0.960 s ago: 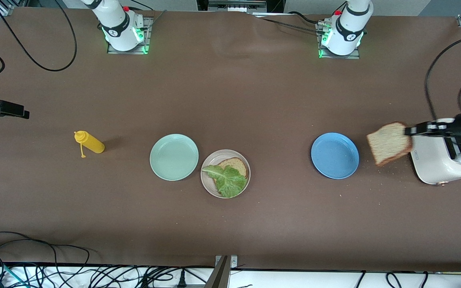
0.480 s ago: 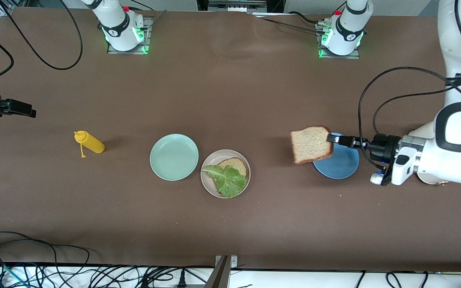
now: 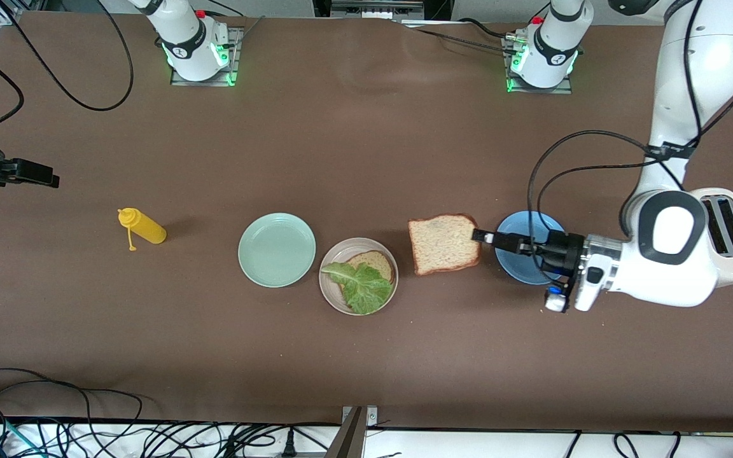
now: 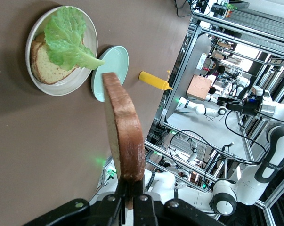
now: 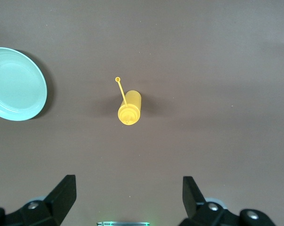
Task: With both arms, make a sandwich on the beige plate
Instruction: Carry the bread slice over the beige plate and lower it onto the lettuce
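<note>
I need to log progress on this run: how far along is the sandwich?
Done: the bottom slice lies on the beige plate with the lettuce on top. In hand: the left hand is shut on the top slice, over the table between the blue plate and the beige plate. Left: carry it over and lay it on the lettuce. The right hand waits open above the mustard bottle.

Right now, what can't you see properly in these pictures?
- Right gripper: front view cuts it off at the edge; only its open fingertips show in the right wrist view.
- Lower brown bread slice on the round beige plate: mostly covered by the crinkly green lettuce leaf.
- Round blue plate: partly covered by the left gripper holding the top bread slice.
</note>
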Motion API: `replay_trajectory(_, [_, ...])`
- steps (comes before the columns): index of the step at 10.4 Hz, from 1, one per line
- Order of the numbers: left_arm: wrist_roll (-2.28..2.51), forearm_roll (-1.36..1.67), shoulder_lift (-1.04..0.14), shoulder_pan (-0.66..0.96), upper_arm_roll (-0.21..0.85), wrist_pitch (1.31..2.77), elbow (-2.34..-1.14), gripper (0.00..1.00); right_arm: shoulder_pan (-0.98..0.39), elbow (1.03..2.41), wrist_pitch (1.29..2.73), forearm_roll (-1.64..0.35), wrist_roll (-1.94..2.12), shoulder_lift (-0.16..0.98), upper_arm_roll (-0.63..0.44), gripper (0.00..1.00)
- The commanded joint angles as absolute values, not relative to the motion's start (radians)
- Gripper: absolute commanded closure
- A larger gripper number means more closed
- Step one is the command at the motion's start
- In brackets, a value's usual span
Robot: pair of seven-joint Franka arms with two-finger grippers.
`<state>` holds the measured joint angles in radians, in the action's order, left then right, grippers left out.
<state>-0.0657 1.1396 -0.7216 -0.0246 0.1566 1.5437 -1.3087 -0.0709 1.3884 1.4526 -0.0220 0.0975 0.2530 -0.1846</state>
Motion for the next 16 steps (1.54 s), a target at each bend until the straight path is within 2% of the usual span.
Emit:
replay_trajectory(1, [-0.100,1.213,-0.759,0.021,0.146,1.597,-1.289,1.00,-0.074,1.416,1.468,-0.005,0.084,0.232,-0.181,0.00])
replay_trajectory(4, [-0.115,1.241,-0.788,0.060,0.146,1.640,-1.289,1.00,-0.074,1.414,1.468,-0.006,0.084,0.232,-0.181,0.00])
replay_trajectory(11, [-0.316,1.400,-0.788,0.179,0.146,1.925,-1.436,1.00,-0.072,1.416,1.470,-0.008,0.084,0.232,-0.181,0.00])
replay_trajectory(16, [-0.492,1.540,-0.841,0.247,0.146,2.069,-1.463,1.00,-0.072,1.416,1.468,-0.008,0.084,0.232,-0.181,0.00])
